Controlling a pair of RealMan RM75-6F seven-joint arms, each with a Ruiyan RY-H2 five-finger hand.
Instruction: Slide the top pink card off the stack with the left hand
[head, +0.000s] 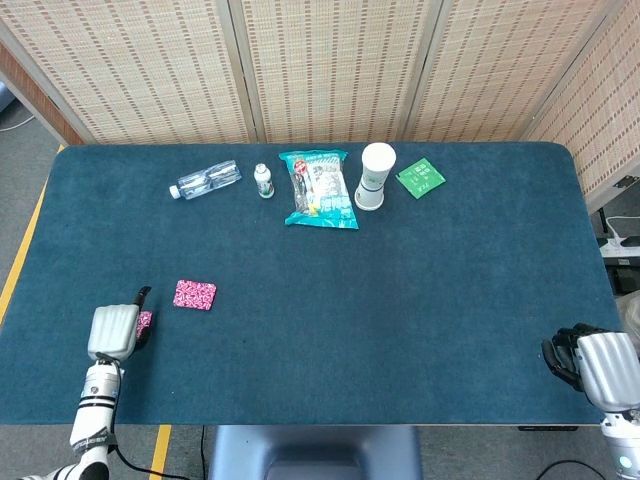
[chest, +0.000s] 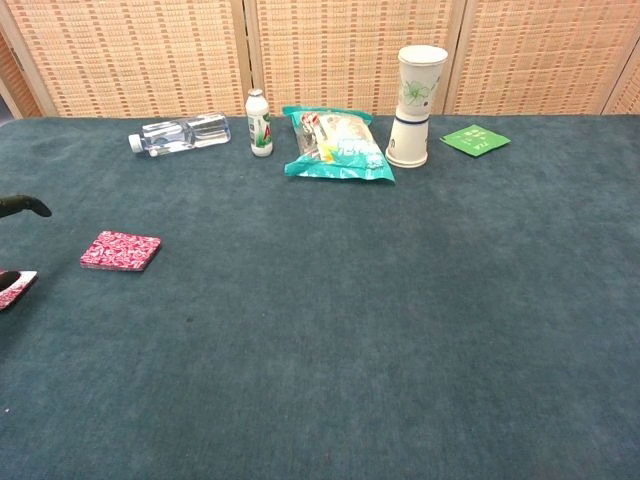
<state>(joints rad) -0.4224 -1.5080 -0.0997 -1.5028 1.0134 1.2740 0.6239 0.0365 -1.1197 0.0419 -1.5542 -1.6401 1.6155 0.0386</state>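
The pink patterned stack (head: 194, 294) lies left of the table's middle, also seen in the chest view as the stack (chest: 120, 250). One pink card (head: 146, 321) lies flat on the cloth to its left, mostly covered by my left hand (head: 114, 331). At the chest view's left edge, that card (chest: 16, 289) has a dark fingertip over its far left part, and another fingertip (chest: 26, 206) is raised well above it. The fingers are apart and grip nothing. My right hand (head: 590, 364) rests at the table's front right corner with its fingers curled in, holding nothing.
Along the far edge lie a clear water bottle (head: 205, 181), a small white bottle (head: 263, 180), a teal snack bag (head: 320, 188), a paper cup (head: 375, 175) and a green packet (head: 420, 178). The blue cloth table (head: 400, 300) ends just behind both hands.
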